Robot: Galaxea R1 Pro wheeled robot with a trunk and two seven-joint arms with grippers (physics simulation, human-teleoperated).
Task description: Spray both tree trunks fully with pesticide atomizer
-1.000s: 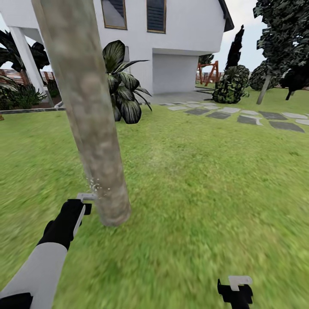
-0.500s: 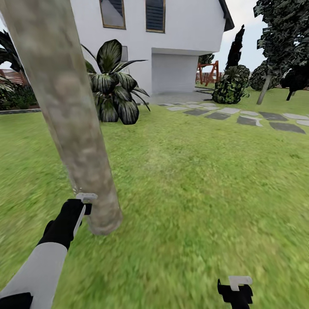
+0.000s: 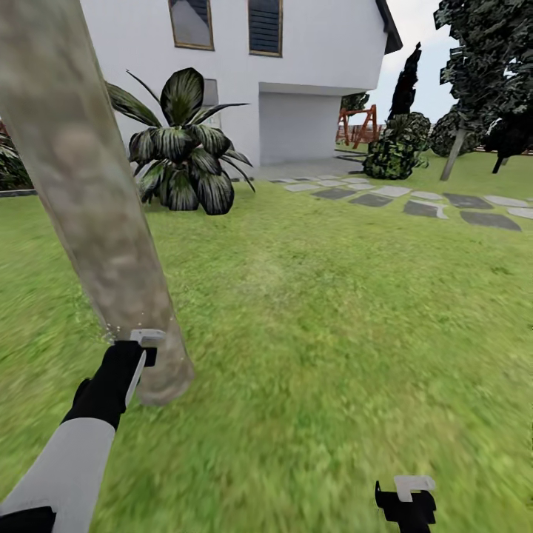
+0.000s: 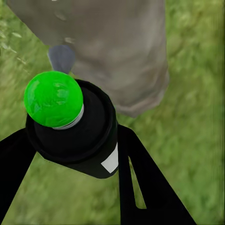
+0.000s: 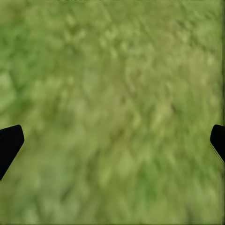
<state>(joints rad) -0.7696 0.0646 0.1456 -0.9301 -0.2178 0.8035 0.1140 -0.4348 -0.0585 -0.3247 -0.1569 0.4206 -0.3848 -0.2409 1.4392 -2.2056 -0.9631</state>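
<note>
One trunk in hand: the tree trunk [image 3: 111, 244] is being sprayed low down, with fine droplets seen at its base.
Left gripper [image 4: 70, 154]: pinched on the pesticide atomizer [image 4: 75, 133], just beside the trunk.
Atomizer look: dark cylinder, green-lit cap.
Right gripper [image 3: 406, 497]: spread, idle over grass [image 5: 112, 112].
Next move, judged: spray carried upward and round.

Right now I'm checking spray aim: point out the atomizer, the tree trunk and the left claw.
atomizer [image 4: 70, 126], left wrist view, dark body.
tree trunk [image 3: 96, 222], head view, mid-column.
left claw [image 3: 145, 344], head view, fingertips.
</note>
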